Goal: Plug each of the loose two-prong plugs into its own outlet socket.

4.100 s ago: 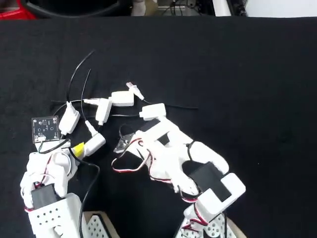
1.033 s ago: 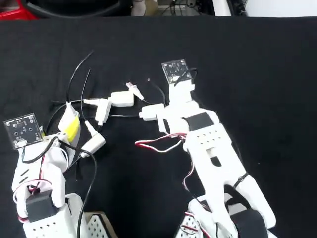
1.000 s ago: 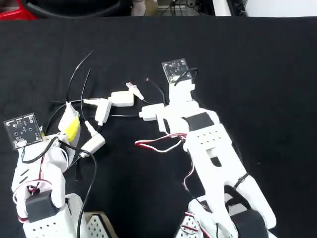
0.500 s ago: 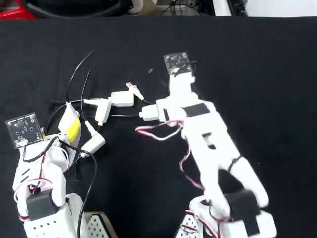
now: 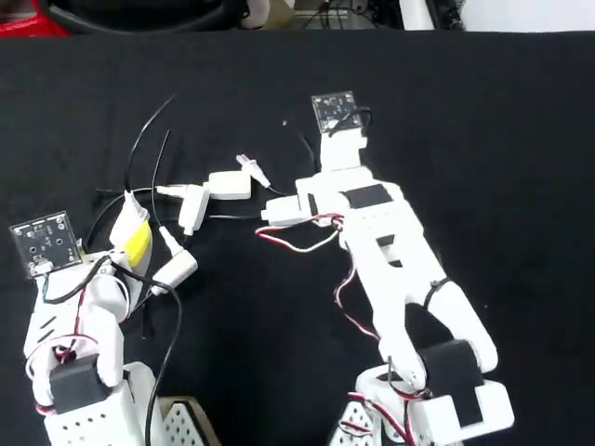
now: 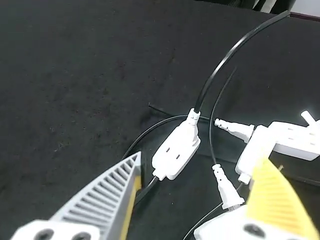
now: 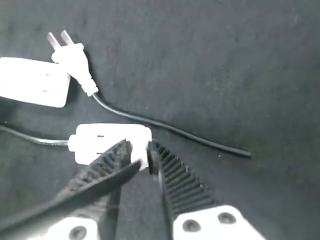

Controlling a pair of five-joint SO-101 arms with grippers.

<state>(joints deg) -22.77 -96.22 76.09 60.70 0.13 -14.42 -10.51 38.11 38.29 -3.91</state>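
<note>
Two grippers showed, and the right one carried this step. Your right gripper (image 7: 140,151) sat at the end of the white socket block (image 7: 109,142), jaws only a slit apart, tips against the block's corner and, as far as could be seen, clamped on a white plug with a black cord. The loose plug (image 7: 70,54) lay with both prongs bare; from above it was at about 11 o'clock from that block, near but not touching, and its black cord (image 7: 200,139) ran close past the block. Your left gripper (image 6: 198,161) hung wide open and empty over a small inline socket (image 6: 176,149). The step looked like pushing the held plug into the block's socket. To do it well you needed to stay closed on the plug and keep its prongs in line with the slots. A crooked push would probably have spun the block on the cloth.
</note>
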